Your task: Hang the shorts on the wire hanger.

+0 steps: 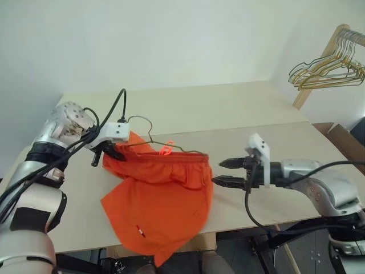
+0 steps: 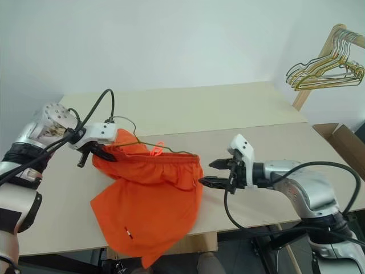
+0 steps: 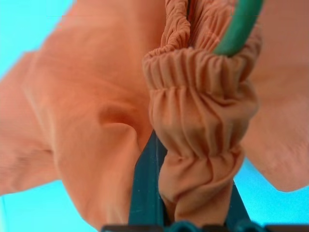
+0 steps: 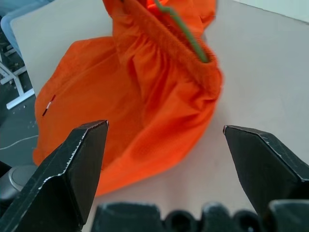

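Orange shorts (image 1: 162, 200) draped over the table (image 1: 239, 114) front edge, waistband threaded on the wire hanger (image 1: 149, 137). Left gripper (image 1: 111, 151) pinching the gathered waistband end, jaws pressed together on the fabric. Right gripper (image 1: 228, 172) just beside the other waistband end, jaws spread, holding nothing. Small tag (image 1: 139, 230) on the shorts, no writing readable. Bunch of hangers (image 1: 328, 65) on a wooden rail, far right.

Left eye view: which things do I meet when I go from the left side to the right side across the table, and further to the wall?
left gripper → shorts on the wire hanger → right gripper → bunch of hangers on the wooden rail
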